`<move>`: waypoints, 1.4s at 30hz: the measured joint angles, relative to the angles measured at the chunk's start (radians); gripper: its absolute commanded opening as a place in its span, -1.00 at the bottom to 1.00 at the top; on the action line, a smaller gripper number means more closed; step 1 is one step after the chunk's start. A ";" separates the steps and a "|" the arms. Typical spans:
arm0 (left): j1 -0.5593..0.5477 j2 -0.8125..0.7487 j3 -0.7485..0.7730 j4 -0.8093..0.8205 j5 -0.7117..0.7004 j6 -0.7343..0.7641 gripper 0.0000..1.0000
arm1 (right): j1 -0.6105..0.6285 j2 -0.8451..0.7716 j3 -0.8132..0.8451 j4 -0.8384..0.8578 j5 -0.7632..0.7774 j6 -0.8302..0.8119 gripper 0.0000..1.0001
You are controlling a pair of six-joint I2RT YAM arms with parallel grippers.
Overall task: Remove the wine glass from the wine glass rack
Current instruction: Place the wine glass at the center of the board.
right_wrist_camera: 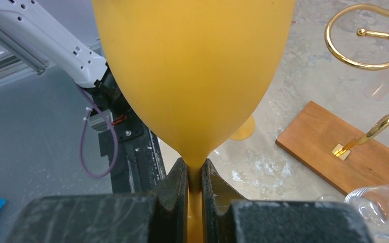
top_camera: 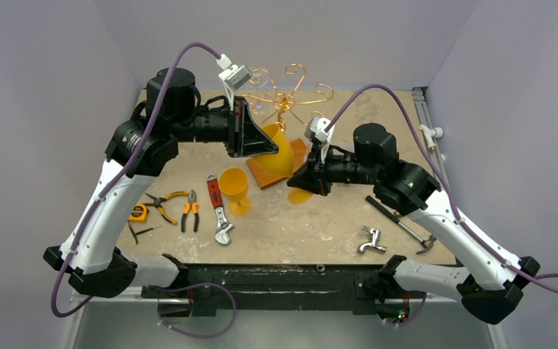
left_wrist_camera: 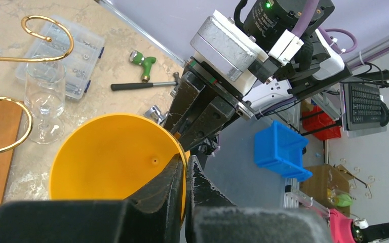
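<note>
Yellow wine glass (top_camera: 282,149) sits tilted at centre of the top view, just below the spiral arms of the wine glass rack (top_camera: 285,93). Left gripper (left_wrist_camera: 185,169) jaws pinch the bowl rim. Right gripper (right_wrist_camera: 195,174) jaws are clamped on the stem.

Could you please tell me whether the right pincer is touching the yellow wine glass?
Touching. The right wrist view shows the right pincer shut on the yellow wine glass, both fingers pressed against its stem.
</note>
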 measured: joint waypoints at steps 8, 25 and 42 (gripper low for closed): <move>-0.008 -0.058 -0.072 0.008 -0.043 0.013 -1.00 | 0.005 0.000 -0.002 0.016 0.012 0.048 -0.31; -0.014 -0.073 -0.085 -0.116 -0.140 0.108 -1.00 | 0.005 -0.040 -0.014 0.051 0.232 0.218 0.19; -0.014 -0.197 -0.082 -0.188 -0.305 0.169 -1.00 | 0.005 -0.113 -0.084 0.006 0.394 0.556 0.15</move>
